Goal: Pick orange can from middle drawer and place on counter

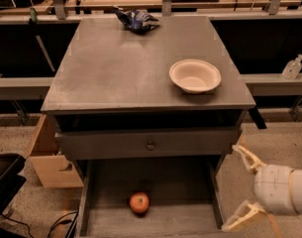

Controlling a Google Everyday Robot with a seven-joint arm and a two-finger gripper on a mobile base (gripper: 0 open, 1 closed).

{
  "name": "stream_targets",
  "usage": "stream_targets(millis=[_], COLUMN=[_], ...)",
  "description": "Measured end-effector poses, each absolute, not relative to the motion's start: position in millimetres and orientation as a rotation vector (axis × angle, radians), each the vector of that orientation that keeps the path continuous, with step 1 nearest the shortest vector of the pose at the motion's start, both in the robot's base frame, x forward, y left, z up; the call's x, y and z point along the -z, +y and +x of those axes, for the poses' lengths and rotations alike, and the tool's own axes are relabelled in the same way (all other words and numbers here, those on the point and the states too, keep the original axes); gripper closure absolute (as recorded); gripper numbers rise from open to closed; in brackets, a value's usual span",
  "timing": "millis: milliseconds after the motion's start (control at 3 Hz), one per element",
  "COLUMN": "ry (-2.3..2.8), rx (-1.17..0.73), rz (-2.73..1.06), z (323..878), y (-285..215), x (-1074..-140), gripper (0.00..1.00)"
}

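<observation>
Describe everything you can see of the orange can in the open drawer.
The orange can is a small, round, orange-red, fruit-like ball with a dark dimple on top and smooth-looking skin. It sits alone on the flat grey floor of the pulled-out middle drawer, slightly left of centre, clear of the side walls. Nothing else touches it. The gripper hangs open outside the drawer's right wall, well apart from it.
</observation>
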State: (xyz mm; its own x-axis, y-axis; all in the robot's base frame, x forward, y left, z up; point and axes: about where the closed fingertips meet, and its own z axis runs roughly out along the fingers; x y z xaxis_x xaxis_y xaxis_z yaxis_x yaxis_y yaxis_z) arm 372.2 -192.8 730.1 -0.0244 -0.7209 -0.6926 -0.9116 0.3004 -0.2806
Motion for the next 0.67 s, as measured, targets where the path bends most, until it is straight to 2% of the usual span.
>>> stream_targets(millis=[667], ry=[1.803], rx=[-0.38], rz=[-1.47], z=[390.7], y=[-131.3], x=[-628.0], gripper=[0.0])
